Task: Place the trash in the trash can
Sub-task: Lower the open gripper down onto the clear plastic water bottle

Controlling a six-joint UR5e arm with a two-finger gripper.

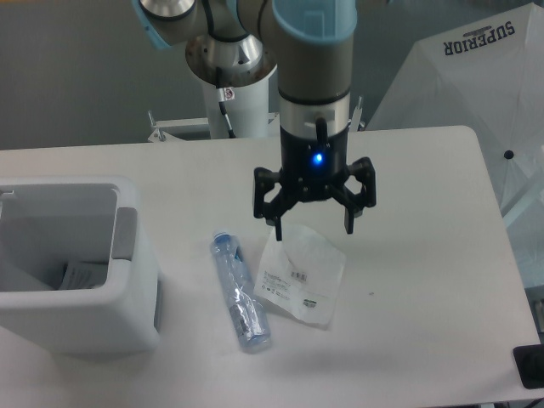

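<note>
A crushed clear bluish plastic bottle (238,293) lies on the white table, its cap end toward the back. Right beside it lies a flat crinkled clear-white plastic bag (301,278) with small printed labels. My gripper (313,229) hangs open and empty high above the bag's far edge, fingers spread wide and pointing down. The trash can (127,280), a boxy white bin with a grey panel on its right rim, stands at the table's left; some paper scraps lie inside it.
The arm's base stands at the back of the table (425,212). A white umbrella (476,76) printed SUPERIOR is past the back right corner. A dark object (531,367) sits at the table's front right edge.
</note>
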